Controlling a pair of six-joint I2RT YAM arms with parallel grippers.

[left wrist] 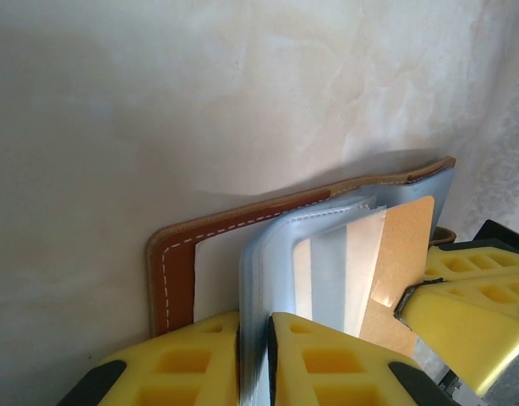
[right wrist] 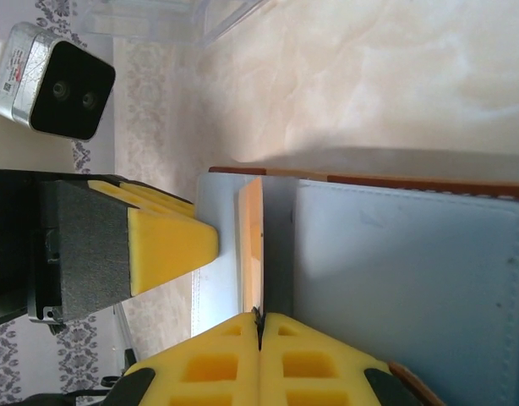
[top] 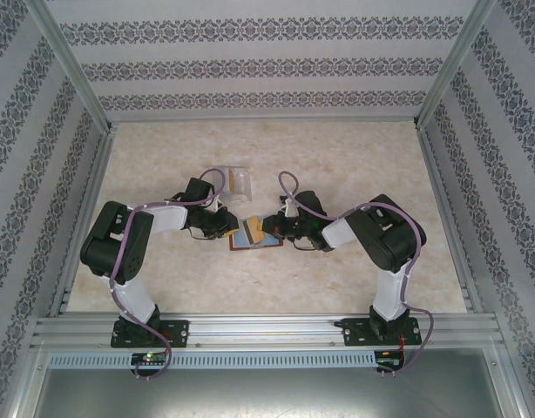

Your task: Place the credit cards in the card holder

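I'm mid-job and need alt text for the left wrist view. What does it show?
The left gripper has its yellow fingers shut on a bluish inner pocket of the open brown card holder, which is on the pale table. From the right, the right gripper pinches an orange card at the pockets' edge.

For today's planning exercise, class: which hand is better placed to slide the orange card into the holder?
Right. The right hand grips the orange card at the pocket; the left hand pinches a blue leaf of the card holder.
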